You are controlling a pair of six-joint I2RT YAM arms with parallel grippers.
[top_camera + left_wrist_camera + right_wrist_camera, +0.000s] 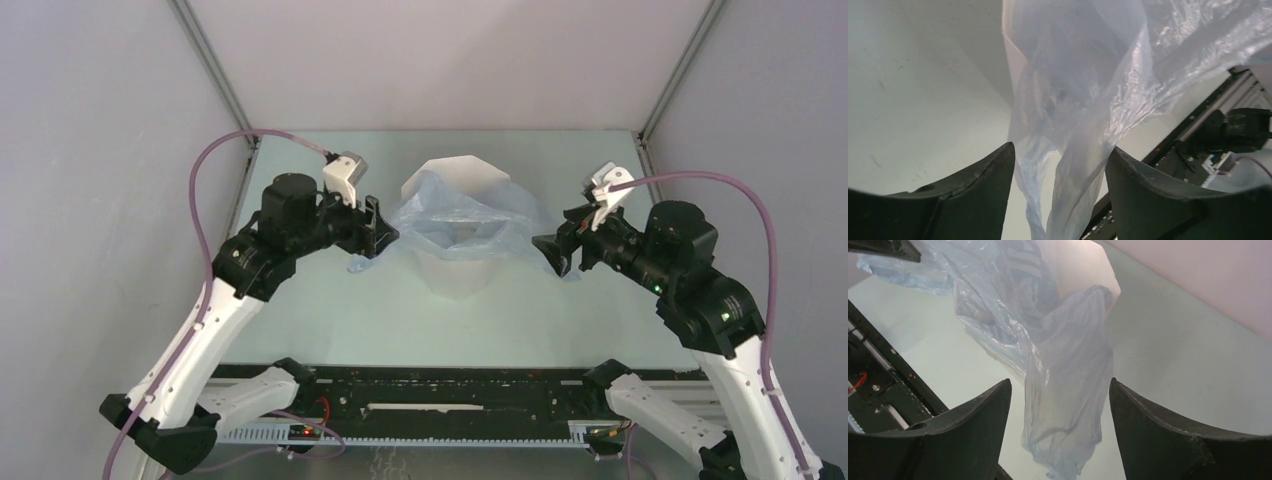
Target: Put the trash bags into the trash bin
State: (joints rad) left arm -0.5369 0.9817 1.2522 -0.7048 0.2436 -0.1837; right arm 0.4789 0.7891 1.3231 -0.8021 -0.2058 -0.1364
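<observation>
The trash bag [462,215] is draped over the trash bin [455,278] rim, mid-table [330,320]. The left hand [383,230] and right hand [549,255] are spread, with film between them unpinched. Overhanging flaps should be pinched, then tucked inside.

A pale green tabletop [330,320] fills the middle of the overhead view, and up close on the left it shows a few faint scuff marks. Plain grey-white walls close it in: a back wall [440,60] across the top, a left wall [90,200] and a right wall [770,100]. Two slanting metal struts, the left strut [210,62] and the right strut [680,68], run down the upper corners. Along the bottom lies a black rail [450,385], with a white slotted strip [420,433] just below it and a short red wire [322,408] toward its left end.
</observation>
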